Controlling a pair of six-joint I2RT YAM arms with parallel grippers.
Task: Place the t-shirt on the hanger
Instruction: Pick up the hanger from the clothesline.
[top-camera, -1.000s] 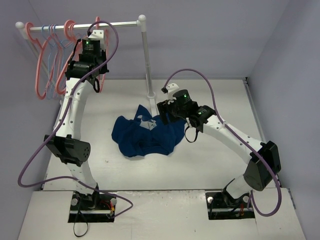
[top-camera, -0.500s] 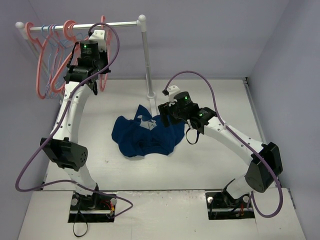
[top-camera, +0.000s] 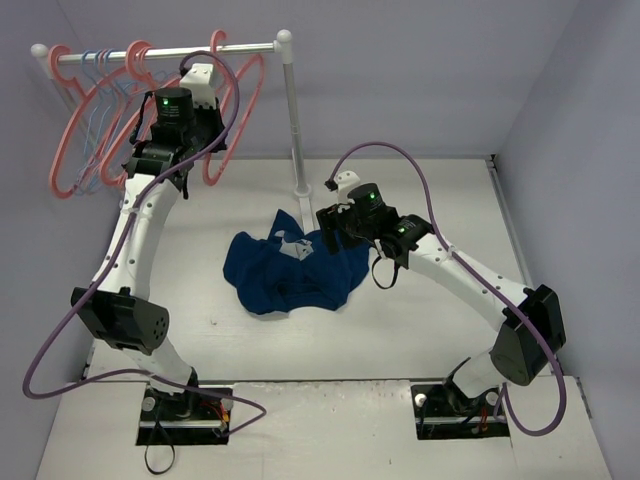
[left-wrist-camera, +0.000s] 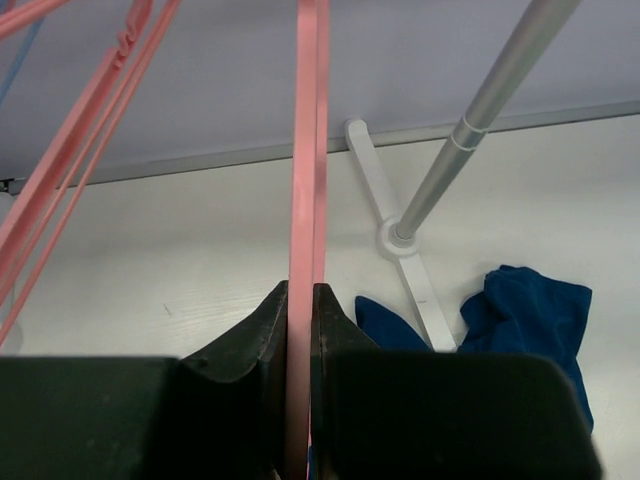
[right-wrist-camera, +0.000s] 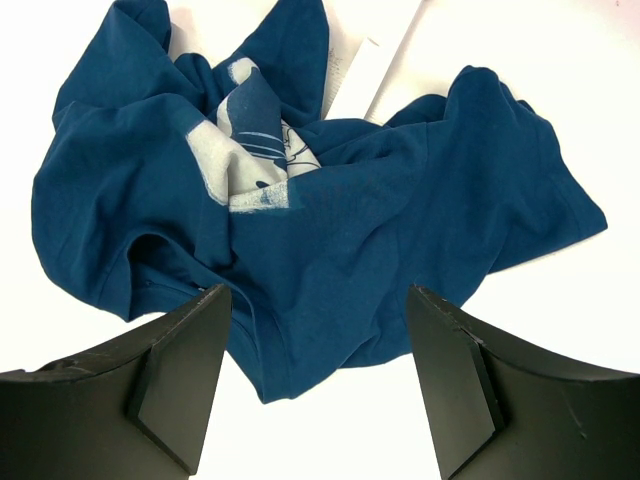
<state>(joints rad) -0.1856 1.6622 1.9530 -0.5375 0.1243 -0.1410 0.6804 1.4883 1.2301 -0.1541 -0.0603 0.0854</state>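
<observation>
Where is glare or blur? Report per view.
Top external: even light, sharp. Left wrist: salmon-pink plastic hanger crisp where the left gripper clamps it. Right wrist: white table overexposed around the dark navy-blue cloth t-shirt; open right gripper slightly soft.

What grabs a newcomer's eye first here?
The dark blue t-shirt lies crumpled mid-table, with the right tool open just above it. Next comes the left tool, raised at the rack at the back left. It is shut on a salmon-pink hanger, beside a bunch of other hangers.
</observation>
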